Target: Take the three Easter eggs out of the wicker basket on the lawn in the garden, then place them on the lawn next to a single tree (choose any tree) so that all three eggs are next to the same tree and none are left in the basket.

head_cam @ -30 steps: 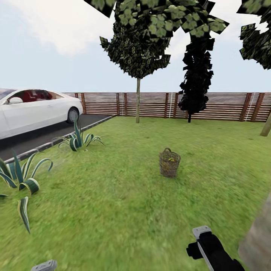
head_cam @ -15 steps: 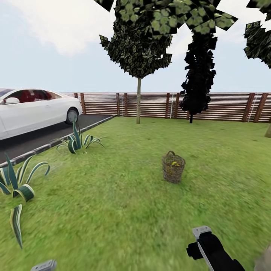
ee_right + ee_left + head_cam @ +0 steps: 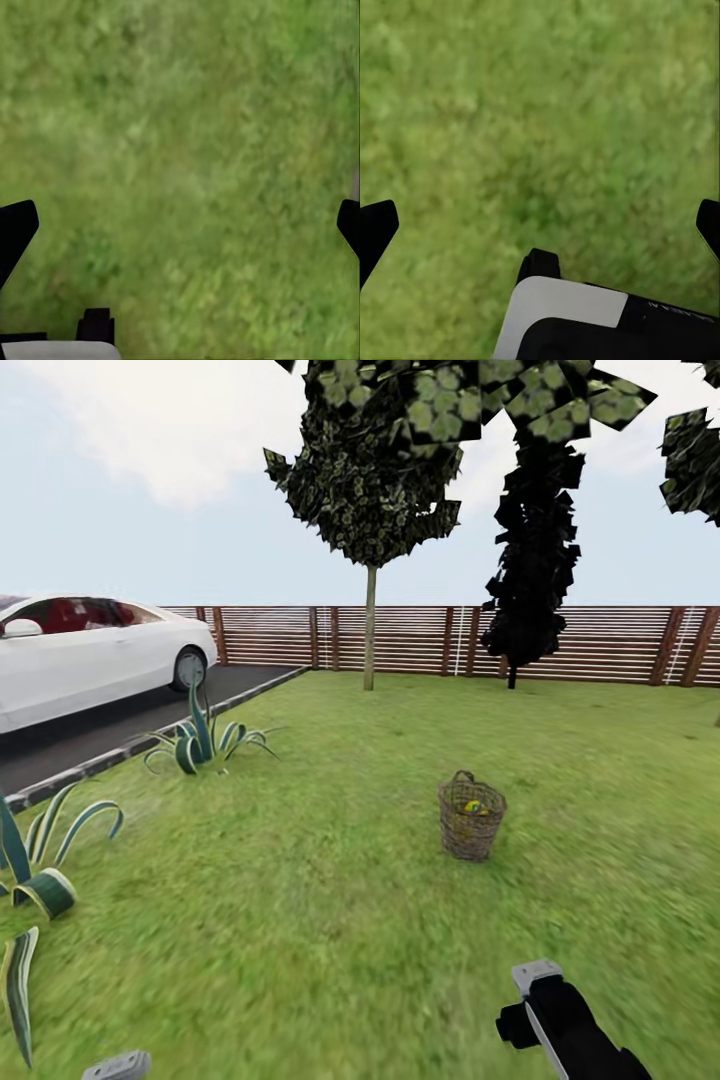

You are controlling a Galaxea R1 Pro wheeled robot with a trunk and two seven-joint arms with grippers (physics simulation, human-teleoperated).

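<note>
The wicker basket (image 3: pixel 471 820) stands upright on the lawn (image 3: pixel 300 920), a few metres ahead and slightly right of centre. Yellow of the Easter eggs (image 3: pixel 473 807) shows inside it; I cannot tell how many. Flat green leaf clusters of a tree (image 3: pixel 470 400) hang overhead, and its trunk is out of view. In the left wrist view my left gripper (image 3: pixel 540 225) is open over bare grass, black fingertips (image 3: pixel 375 229) far apart. My right gripper (image 3: pixel 180 225) is also open above grass with nothing between its fingers. Both are well short of the basket.
A thin-trunked tree (image 3: pixel 369 640) and a dark conifer (image 3: pixel 525 560) stand by the wooden fence (image 3: pixel 600 645) at the back. Spiky striped plants (image 3: pixel 200 735) line the left lawn edge beside a paved drive with a white car (image 3: pixel 90 655). My right arm (image 3: pixel 565 1025) shows low right.
The camera has moved forward. The basket now sits lower, larger and further right in the view, and the blurred trunk at the right edge has left the picture. The arms keep their pose.
</note>
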